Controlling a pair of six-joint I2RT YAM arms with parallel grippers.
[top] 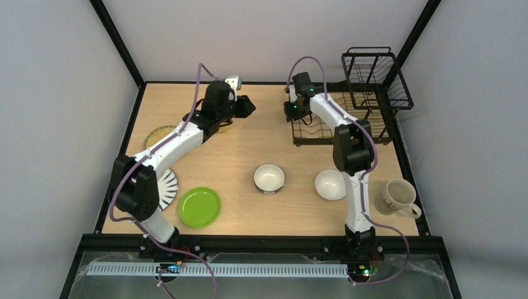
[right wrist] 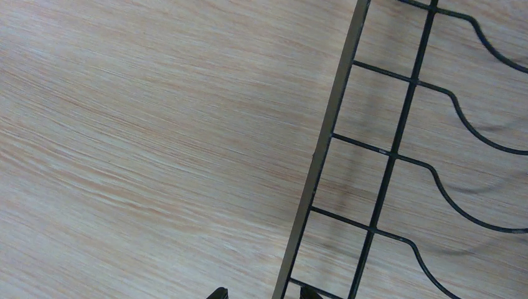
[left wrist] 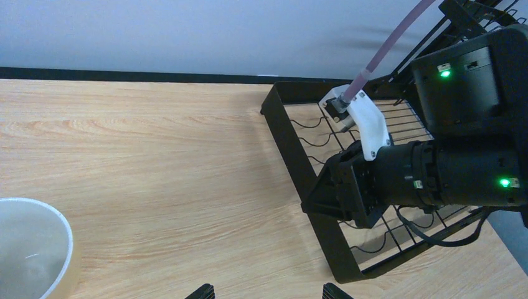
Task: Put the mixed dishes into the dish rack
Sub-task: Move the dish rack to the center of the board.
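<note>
Black wire dish rack (right wrist: pixel 320 146): right gripper (right wrist: pixel 261 291) straddling its edge, jaws apart, guessing squeeze-and-drag next; left gripper (left wrist: pixel 269 291) hanging wide apart.

Dishes (top: pixel 269 177) loose beside black wire rack (top: pixel 317 128)

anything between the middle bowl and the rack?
No dish lies between the bowl and the rack, only bare table. The right gripper sits astride the rack's left rim and would likely need to clear first.
</note>
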